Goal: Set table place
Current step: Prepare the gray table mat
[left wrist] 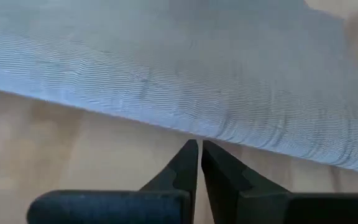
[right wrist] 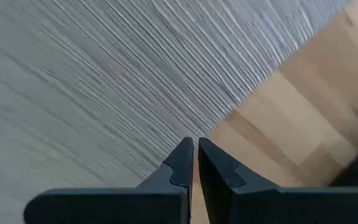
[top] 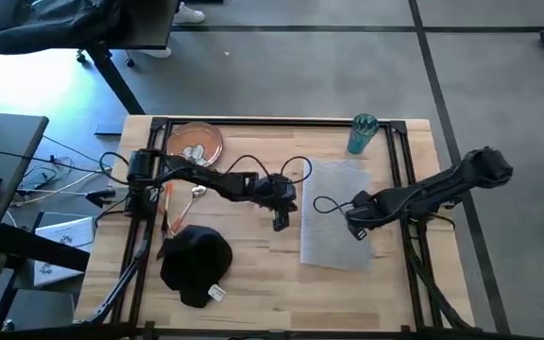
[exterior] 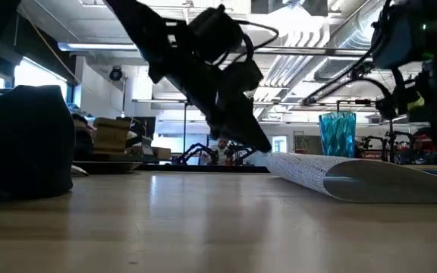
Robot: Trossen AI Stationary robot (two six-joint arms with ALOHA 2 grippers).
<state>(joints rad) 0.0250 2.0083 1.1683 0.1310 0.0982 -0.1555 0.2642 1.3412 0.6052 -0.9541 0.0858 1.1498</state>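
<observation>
grey placemat [top: 338, 212] lies mid-worktop [top: 253, 293]. left tool [top: 280, 223], clenched and empty, sits just beside its edge; right tool [top: 356, 232], clenched, rests over it. mat-laying step seemingly; next, fetch the plate [top: 195, 142].

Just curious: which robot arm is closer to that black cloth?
Left. The left tool hangs beside the black cloth, which lies on the table. The right tool is farther, over the grey mat.
</observation>
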